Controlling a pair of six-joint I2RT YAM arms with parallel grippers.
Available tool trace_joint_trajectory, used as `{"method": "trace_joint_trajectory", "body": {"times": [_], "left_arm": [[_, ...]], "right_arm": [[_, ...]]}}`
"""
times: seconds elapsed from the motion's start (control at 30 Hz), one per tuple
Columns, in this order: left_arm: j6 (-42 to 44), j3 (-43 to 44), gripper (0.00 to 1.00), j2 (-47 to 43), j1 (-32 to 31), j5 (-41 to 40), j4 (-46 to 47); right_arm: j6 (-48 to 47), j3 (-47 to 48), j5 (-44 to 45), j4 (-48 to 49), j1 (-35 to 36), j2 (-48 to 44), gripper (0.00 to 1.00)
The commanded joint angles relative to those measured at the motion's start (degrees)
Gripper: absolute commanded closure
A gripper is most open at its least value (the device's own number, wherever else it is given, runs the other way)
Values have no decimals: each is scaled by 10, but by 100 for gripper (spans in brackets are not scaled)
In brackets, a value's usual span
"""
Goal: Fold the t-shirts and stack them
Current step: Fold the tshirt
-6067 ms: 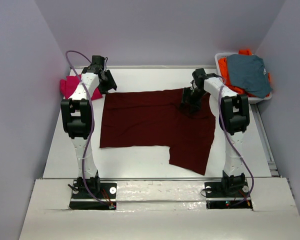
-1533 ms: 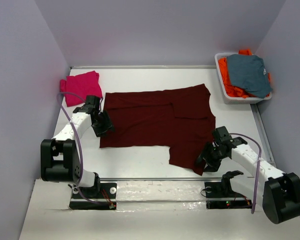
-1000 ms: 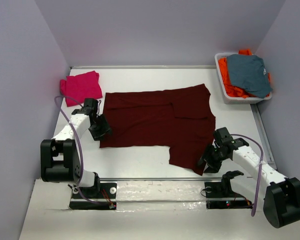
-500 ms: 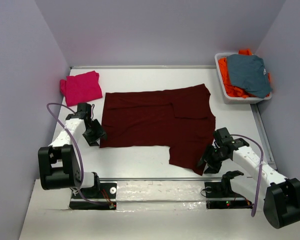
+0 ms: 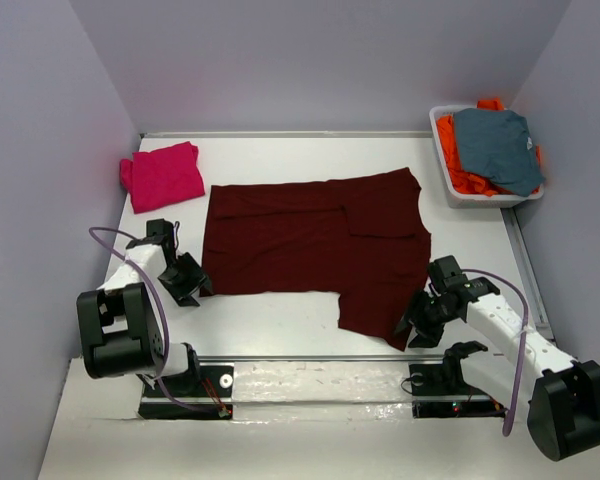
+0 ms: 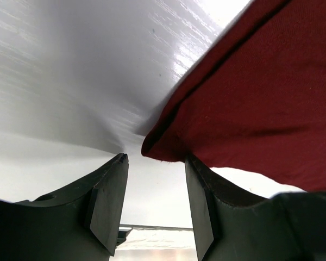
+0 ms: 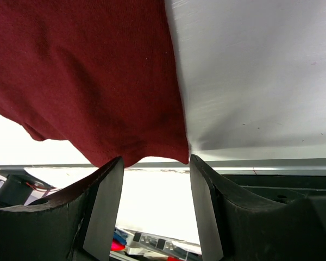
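The maroon shirt (image 5: 310,240) lies flat mid-frame on the desk (image 5: 280,322), its lower-left corner just ahead of the released left claw (image 5: 185,283), its lower-right corner at the tips of the released right claw (image 5: 416,328).

Large shirt (image 5: 315,245) lies flat mid-counter (image 5: 280,320). Small shirt (image 5: 165,175) lies at the far left, just behind the large shirt's left edge. Bin (image 5: 490,200) at far right holds two garments (image 5: 495,145), one atop the other. Left fingers (image 6: 106,201) straddle the large shirt's near-left corner, right fingers (image 7: 100,206) its near-right corner.
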Motion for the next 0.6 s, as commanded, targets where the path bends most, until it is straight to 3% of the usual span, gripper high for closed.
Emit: {"method": "trace_joint_trajectory", "body": {"times": [0.0,0.57], "left_arm": [[-2,17,44,19,9,26,8],[-10,53,48,62,9,20,36]], "right_arm": [[-4,5,-6,-11,3,-5,42],[-12,16,-11,-23,3,-3,42]]}}
